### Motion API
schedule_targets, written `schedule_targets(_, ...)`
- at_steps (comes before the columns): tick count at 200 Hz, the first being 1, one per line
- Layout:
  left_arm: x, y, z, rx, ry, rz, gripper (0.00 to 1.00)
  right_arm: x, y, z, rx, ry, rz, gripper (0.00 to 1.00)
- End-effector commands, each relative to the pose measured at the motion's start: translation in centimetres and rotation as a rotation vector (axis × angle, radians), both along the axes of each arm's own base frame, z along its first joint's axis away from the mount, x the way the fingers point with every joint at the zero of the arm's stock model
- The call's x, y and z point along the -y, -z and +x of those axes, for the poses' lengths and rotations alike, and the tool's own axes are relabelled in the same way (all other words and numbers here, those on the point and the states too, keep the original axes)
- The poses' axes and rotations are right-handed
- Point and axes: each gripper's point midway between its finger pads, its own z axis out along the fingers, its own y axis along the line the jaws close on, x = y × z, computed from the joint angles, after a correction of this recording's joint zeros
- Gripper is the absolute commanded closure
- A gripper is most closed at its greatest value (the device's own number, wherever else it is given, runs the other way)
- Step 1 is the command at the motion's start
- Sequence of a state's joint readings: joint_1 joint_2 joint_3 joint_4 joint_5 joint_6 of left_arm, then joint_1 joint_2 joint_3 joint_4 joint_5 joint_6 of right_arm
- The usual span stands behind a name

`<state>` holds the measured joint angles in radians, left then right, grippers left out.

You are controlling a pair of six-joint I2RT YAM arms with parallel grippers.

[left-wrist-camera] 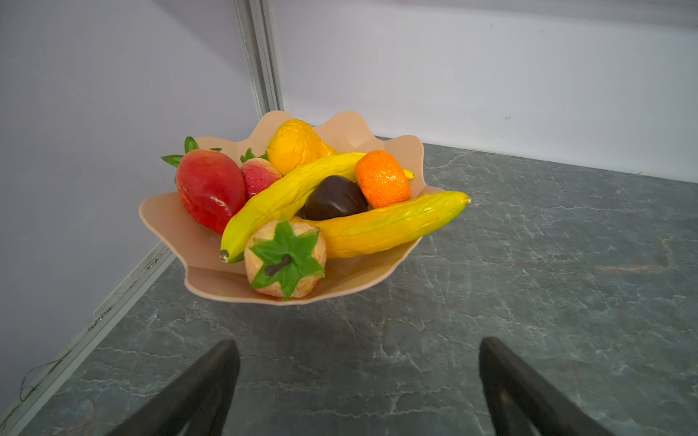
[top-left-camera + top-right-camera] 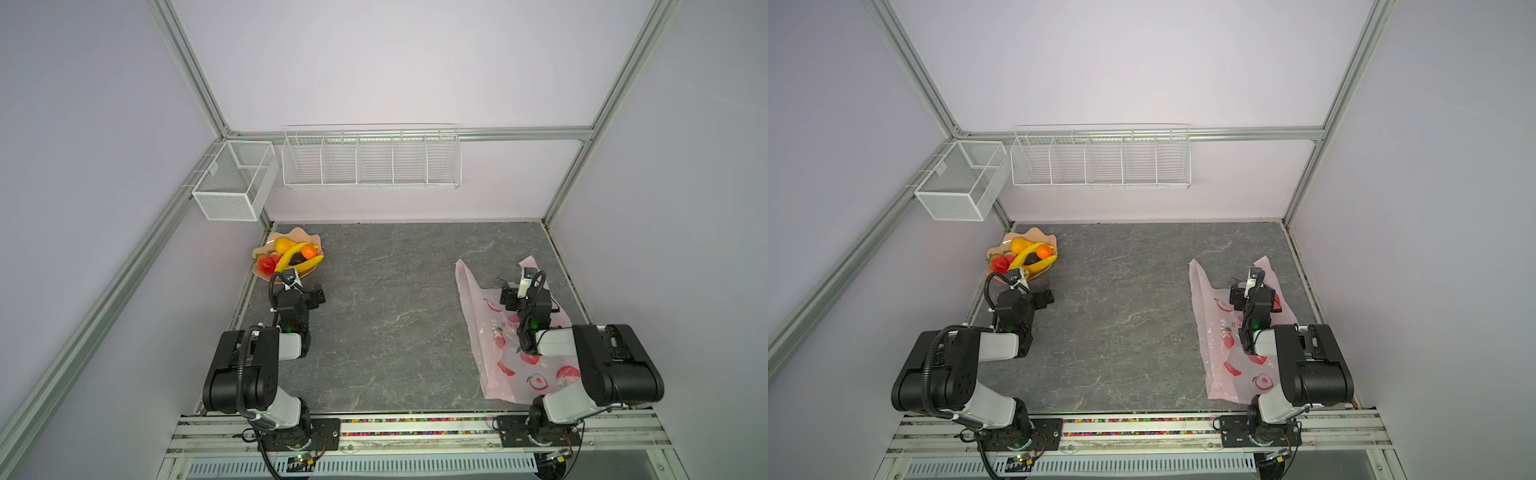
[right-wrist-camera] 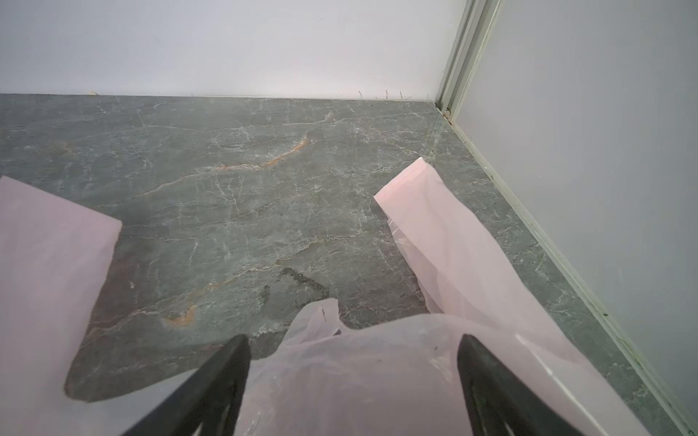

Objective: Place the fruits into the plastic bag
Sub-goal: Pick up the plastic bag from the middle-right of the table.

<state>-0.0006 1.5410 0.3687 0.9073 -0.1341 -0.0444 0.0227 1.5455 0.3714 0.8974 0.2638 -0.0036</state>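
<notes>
The left gripper (image 1: pixel 357 341) and right gripper (image 3: pixel 354 336) are held wide open, empty. The fruits (image 1: pixel 287 196) are piled in a dish (image 1: pixel 166 219). Tiny writing on the plastic bag (image 2: pixel 473 299) cannot be read.

Glossy fruits (image 1: pixel 287 196), thin plastic bag (image 3: pixel 453 245), stone-look table (image 1: pixel 528 264)

Both top views look steeply down from high above the near edge over the whole surface (image 2: pixel 395 311). The left wrist camera faces the dish (image 1: pixel 162 219) in the far left corner from close by; the right wrist camera looks low over the bag (image 3: pixel 359 377) toward the far right corner.
</notes>
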Motion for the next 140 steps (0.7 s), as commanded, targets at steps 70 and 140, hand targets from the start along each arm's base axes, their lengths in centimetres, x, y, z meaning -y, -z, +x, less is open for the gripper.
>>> schedule_targets(70, -0.15, -0.59, 0.30, 0.023, -0.010, -0.007, 0.01, -0.08, -0.57, 0.00, 0.019, -0.006, 0.009, 0.12)
schedule_targets(140, 0.45, -1.11, 0.25, 0.034, 0.028, -0.001, 0.01, -0.39, -1.17, 0.09, 0.031, -0.023, 0.005, 0.12)
